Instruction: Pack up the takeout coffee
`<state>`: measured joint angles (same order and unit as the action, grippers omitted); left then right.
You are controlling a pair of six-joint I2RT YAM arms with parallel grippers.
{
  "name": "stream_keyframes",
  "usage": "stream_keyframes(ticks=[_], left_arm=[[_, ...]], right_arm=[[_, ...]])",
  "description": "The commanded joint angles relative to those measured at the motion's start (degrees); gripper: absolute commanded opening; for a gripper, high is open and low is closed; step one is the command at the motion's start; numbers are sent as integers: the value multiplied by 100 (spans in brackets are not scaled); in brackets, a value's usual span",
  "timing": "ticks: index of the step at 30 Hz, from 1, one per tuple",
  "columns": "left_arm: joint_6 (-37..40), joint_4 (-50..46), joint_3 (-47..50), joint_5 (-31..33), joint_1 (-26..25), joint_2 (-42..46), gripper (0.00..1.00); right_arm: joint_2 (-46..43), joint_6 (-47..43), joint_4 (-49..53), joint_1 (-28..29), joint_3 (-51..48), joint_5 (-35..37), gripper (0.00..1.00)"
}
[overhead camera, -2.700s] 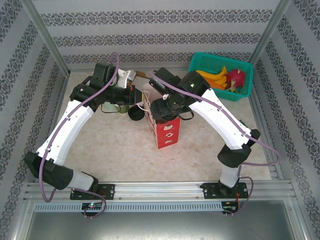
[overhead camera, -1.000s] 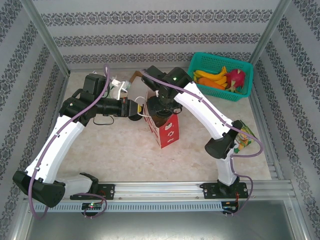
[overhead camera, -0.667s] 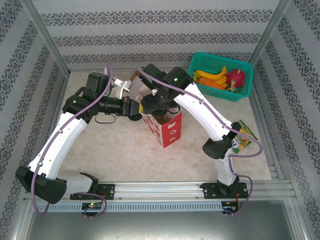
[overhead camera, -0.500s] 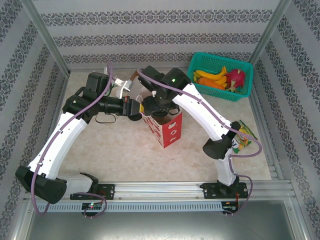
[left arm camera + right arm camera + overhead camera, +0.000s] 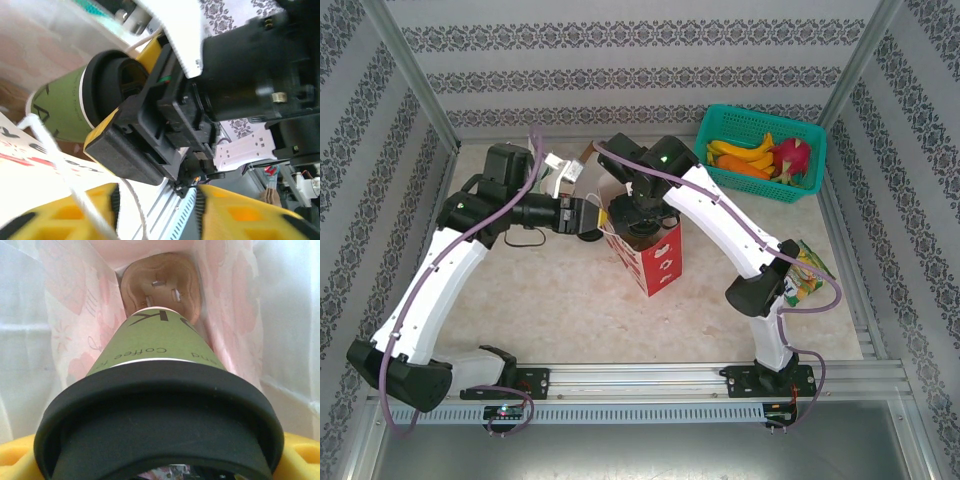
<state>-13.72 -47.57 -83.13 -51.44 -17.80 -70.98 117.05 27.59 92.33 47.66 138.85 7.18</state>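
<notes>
So the table [image 5: 550, 300] has both arms meeting at the back-middle. The right arm [image 5: 720, 215] bends in over a red paper bag [image 5: 655, 262], and the right gripper [image 5: 638, 215] sits right in the bag's open top. It's clamped around the green coffee cup [image 5: 157, 337], with a yellow finger on each side just under the black lid [image 5: 155, 405]. The cup hangs bottom-first inside the bag, with the pink-printed walls close on both sides. A brown pulp carrier [image 5: 160, 287] lies at the bottom, straight under the cup. I honestly can't tell if the cup touches it or is only lined up above it. The left arm [image 5: 450, 265] reaches across from the left side, and the left gripper [image 5: 157, 210] sits just beside the bag's left edge. Its yellow fingers [image 5: 240, 215] are spread well apart with nothing pinched between them. The bag's white string handle [image 5: 55, 160] runs loose across its wrist view, between those fingers and the cup. Off at the back right is a teal basket [image 5: 730, 126] with bananas [image 5: 750, 155] and a pink dragon fruit [image 5: 792, 155], well clear of everything. A green snack packet [image 5: 805, 272] lies by the right arm's elbow, near the table's right edge.
</notes>
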Motion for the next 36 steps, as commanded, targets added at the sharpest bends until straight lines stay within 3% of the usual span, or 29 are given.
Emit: stream_keyframes(ticks=[1, 4, 7, 12, 14, 18, 24, 36], left_arm=[[826, -268, -320, -419, 278, 237, 58], [1124, -212, -414, -332, 377, 303, 71], [891, -190, -688, 825, 385, 70, 80], [773, -259, -1196, 2518, 398, -573, 82], [865, -387, -1443, 2802, 393, -927, 82], [1169, -879, -2022, 2567, 396, -1745, 82], [1695, -544, -2016, 1651, 384, -2252, 81], [2368, -876, -2882, 1630, 312, -3429, 63]], right_arm=[[-43, -356, 812, -97, -158, -118, 57], [-91, -589, 821, -134, -218, -180, 57], [-145, -860, 813, -141, -226, -332, 57], [-184, -1268, 892, -213, -243, -432, 57], [-189, -1367, 926, -230, -218, -444, 57], [-197, -1424, 909, -248, -228, -461, 57], [-192, -1447, 866, -222, -322, -451, 57], [-157, -1368, 937, -160, -442, -324, 56]])
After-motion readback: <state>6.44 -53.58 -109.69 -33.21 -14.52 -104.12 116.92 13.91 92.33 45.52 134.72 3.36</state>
